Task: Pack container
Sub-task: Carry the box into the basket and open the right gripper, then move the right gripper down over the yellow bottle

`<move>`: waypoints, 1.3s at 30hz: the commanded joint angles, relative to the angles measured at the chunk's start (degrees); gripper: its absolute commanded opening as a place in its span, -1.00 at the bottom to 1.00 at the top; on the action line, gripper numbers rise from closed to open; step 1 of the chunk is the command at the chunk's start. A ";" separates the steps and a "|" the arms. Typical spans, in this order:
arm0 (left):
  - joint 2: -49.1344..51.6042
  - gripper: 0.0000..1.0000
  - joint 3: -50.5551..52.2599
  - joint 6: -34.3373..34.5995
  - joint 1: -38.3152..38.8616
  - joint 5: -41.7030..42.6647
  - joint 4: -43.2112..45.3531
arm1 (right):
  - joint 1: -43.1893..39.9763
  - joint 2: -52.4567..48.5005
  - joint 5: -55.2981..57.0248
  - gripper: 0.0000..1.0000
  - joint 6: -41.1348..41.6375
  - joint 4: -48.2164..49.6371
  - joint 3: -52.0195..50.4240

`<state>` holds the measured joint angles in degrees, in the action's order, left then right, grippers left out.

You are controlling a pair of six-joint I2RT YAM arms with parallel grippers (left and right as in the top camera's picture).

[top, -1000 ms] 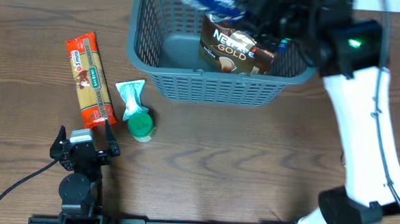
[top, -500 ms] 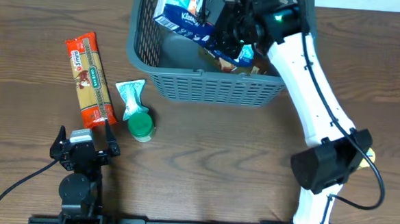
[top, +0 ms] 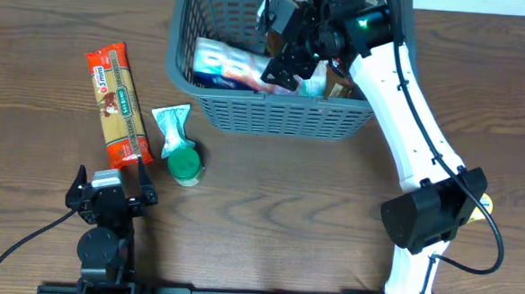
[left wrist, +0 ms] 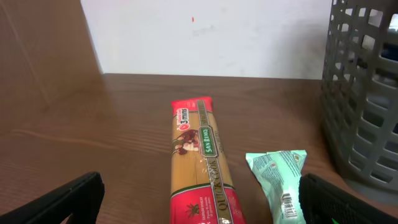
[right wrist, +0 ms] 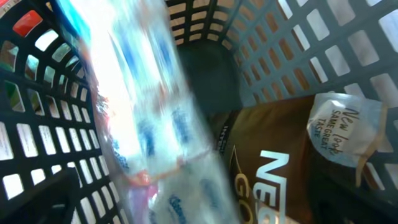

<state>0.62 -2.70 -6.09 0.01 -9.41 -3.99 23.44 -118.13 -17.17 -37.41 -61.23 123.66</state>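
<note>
The container (top: pixel 282 119), a grey slatted basket, stands at the table's far middle. My right gripper (top: pixel 288 40) hangs open above its inside. Just left of it a blue-and-white tissue pack (top: pixel 226 66) lies loose in the basket. In the right wrist view the pack (right wrist: pixel 149 124) is a blur between the spread fingers of the gripper (right wrist: pixel 199 205), beside a brown coffee pouch (right wrist: pixel 280 174) on the basket floor. My left gripper (top: pixel 111 177) rests open at the near left, empty. Its fingers are above the table, just short of the near end of a pasta packet (left wrist: pixel 199 155).
The pasta packet (top: pixel 116 105) and a green packet (top: pixel 177 141) lie on the wooden table left of the basket. The green packet (left wrist: pixel 280 180) sits between the pasta and the basket wall (left wrist: pixel 367 93). The right arm's white links reach over the table's right side.
My right gripper, shut on the tissue pack before, swung left over the basket and has opened. The pack has dropped to the basket's left side. The left arm has not moved.
</note>
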 commanded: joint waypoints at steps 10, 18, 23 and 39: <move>-0.39 0.97 1.68 -0.52 -0.33 -0.26 -0.83 | -0.39 10.32 23.37 0.98 26.25 0.02 7.82; -0.39 0.97 1.68 -0.52 -0.33 -0.26 -0.83 | -10.34 19.45 42.82 0.98 56.39 -15.02 13.29; -0.39 0.97 1.68 -0.52 -0.33 -0.26 -0.83 | -21.40 22.67 42.62 0.98 66.49 -25.90 13.27; -0.39 0.97 1.68 -0.52 -0.33 -0.26 -0.83 | -38.64 22.01 35.12 0.98 81.55 -35.87 1.81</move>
<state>0.62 -2.70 -6.09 0.01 -9.39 -3.99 -12.93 -95.64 20.10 41.52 -97.03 129.43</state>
